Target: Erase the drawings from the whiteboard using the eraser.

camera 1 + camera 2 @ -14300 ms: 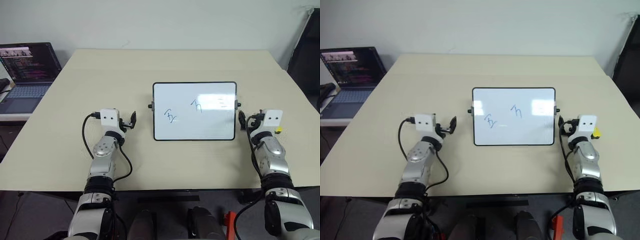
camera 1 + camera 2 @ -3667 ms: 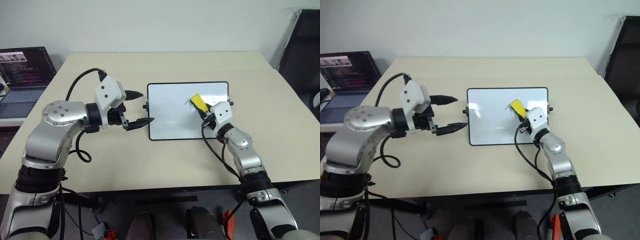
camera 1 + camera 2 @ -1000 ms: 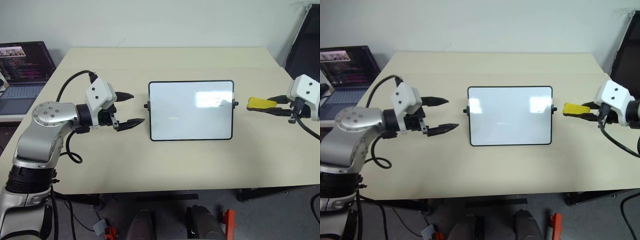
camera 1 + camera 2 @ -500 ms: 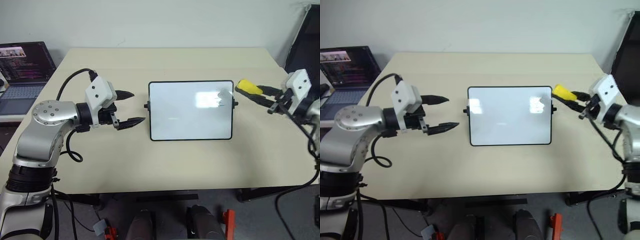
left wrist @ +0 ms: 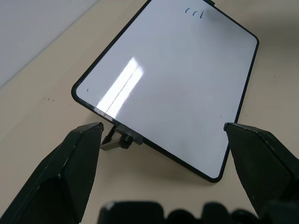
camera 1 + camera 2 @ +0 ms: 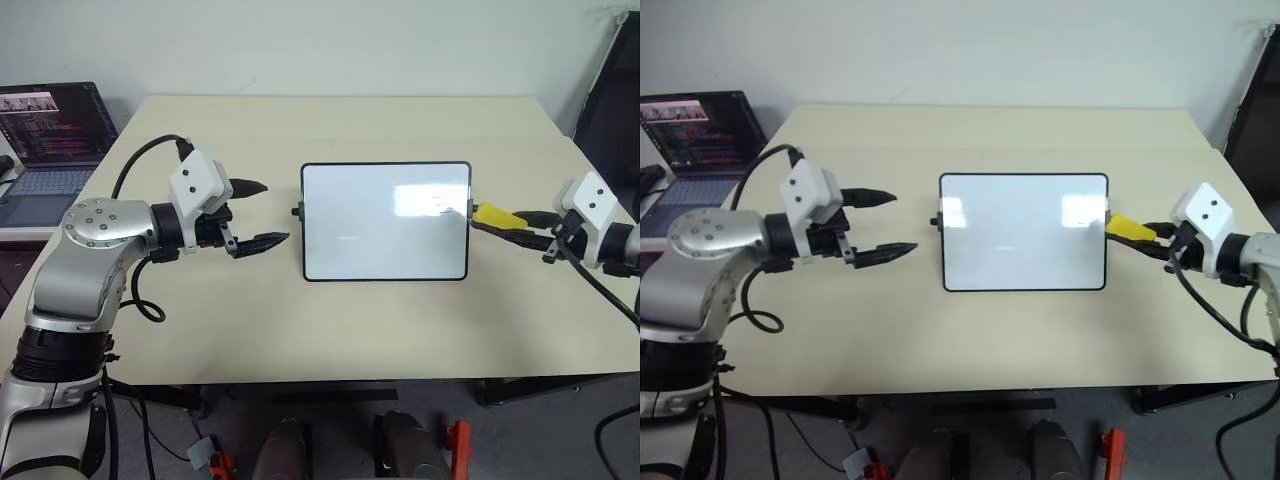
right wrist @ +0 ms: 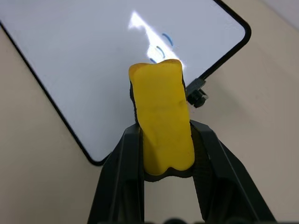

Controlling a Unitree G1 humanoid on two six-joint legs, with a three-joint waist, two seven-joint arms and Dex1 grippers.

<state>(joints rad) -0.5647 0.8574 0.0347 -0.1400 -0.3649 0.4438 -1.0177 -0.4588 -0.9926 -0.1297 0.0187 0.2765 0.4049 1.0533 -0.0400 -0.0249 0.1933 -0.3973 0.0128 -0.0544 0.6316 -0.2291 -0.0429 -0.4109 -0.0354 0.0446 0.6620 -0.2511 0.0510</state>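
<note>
Eraser (image 7: 161, 122): small yellow block, clamped between the two black fingers of the right gripper (image 6: 512, 224), roughly its rear half inside the jaws and the front half sticking out toward the board. Its edges bulge a little where the fingers squeeze, so I judge it soft, foam-like and very light; it should flex under pressure rather than scratch. A hold at mid-length, as now, leaves a free face for wiping, though too shallow a pinch could let it twist out on a hard stroke.

Right gripper hovers just off the right short edge of the whiteboard (image 6: 385, 225), near the small black knob (image 7: 198, 95) on that side.

Left gripper (image 6: 255, 215) sits off the board's left edge, jaws spread wide, gripping nothing, apart from the frame.

Whiteboard stands tilted at the middle of the table (image 6: 300, 320). Glossy surface, thin black frame, likely stiff, light and slippery underneath; it may slide when rubbed unless braced at the frame or a knob.

Drawings (image 7: 161, 46): a few short blue strokes remain near the far right corner, partly lost in the white glare patch, so I cannot count them surely. The rest of the board looks clean.

Farther left, beyond the table edge, an open laptop (image 6: 50, 130).
</note>
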